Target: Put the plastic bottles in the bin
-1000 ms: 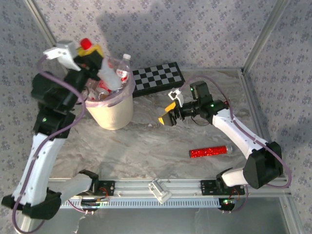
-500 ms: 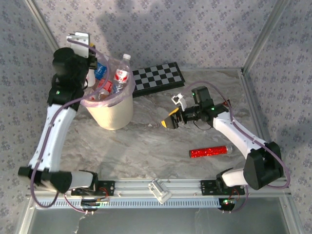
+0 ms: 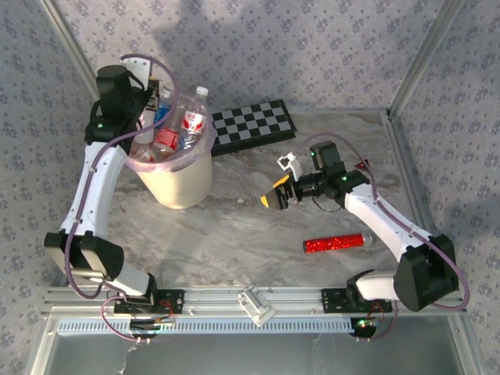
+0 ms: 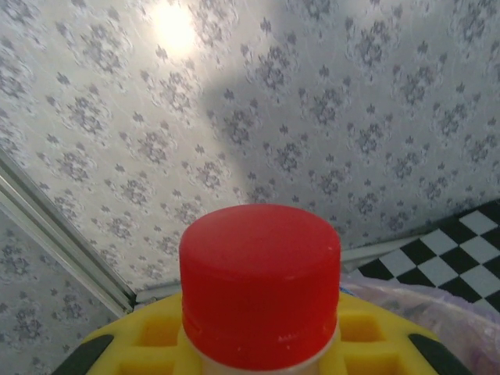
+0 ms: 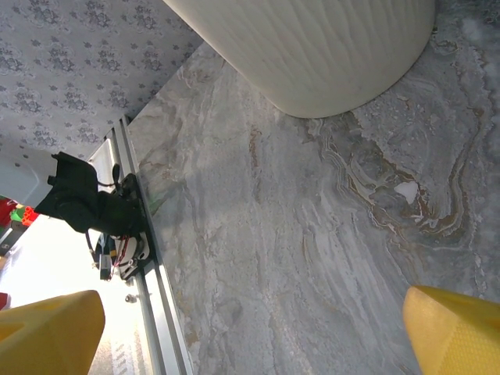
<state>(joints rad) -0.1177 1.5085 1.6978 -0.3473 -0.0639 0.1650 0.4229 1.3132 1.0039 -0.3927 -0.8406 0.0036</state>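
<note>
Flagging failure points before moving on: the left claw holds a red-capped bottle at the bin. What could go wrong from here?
1. The bin is heaped, bottles poking above its rim, so the red-capped bottle in the left claw may bounce or roll out once released.
2. The open right claw sits near the red glittery tube, which might get binned by mistake.

grey floral-patterned walls [image 3: 312, 47] enclose a pale marbled tabletop [image 3: 234, 226]

Smooth red plastic bottle cap [image 4: 259, 281]; matt marble-look tbl [image 5: 312, 258]; glittery tube [image 3: 334, 244]
</note>
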